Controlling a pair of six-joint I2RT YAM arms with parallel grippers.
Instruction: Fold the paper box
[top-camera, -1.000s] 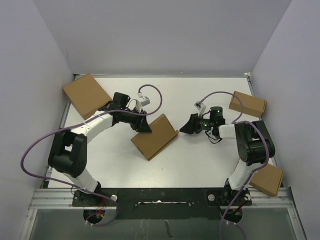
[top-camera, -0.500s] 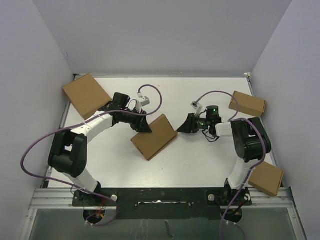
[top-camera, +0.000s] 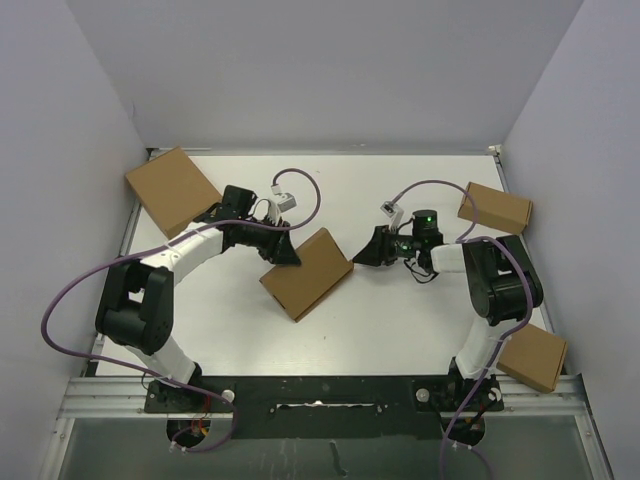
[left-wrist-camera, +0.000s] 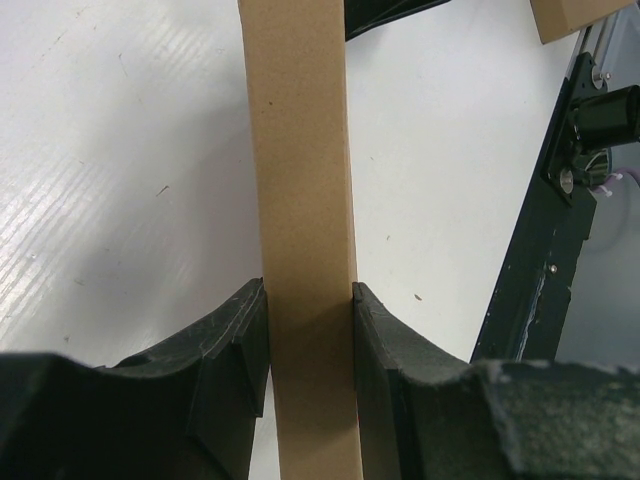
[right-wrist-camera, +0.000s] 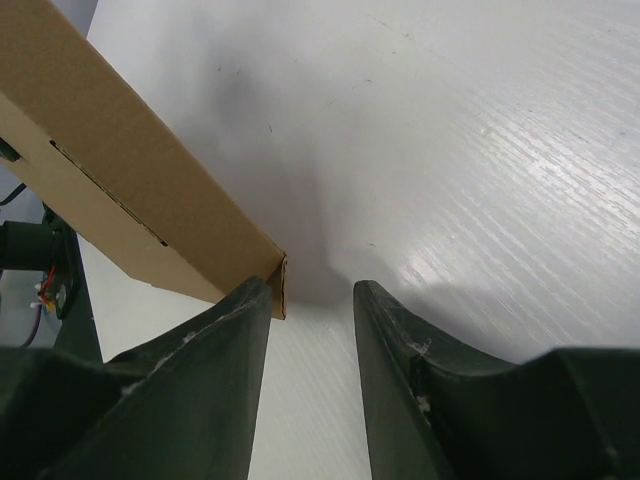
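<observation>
The paper box (top-camera: 305, 272) is a thin brown cardboard piece lying aslant at mid table. My left gripper (top-camera: 283, 250) is shut on its upper left edge. In the left wrist view the box's narrow side (left-wrist-camera: 300, 180) runs upward between the two pads, which press on it at the left gripper (left-wrist-camera: 308, 300). Just right of the box, my right gripper (top-camera: 372, 250) stands open with the edge of the box's flap just inside its left finger. In the right wrist view the paper box (right-wrist-camera: 120, 180) ends in a corner right beside the left finger of the right gripper (right-wrist-camera: 312, 290).
Three closed brown boxes lie around the table: one at the back left (top-camera: 172, 188), one at the back right (top-camera: 495, 207), one at the near right edge (top-camera: 533, 358). A black rail (top-camera: 320, 390) runs along the near edge. White walls close in the table.
My right gripper has moved left, up to the box's right end. The flap that stood raised on that end still stands as before. The left gripper keeps its hold.
</observation>
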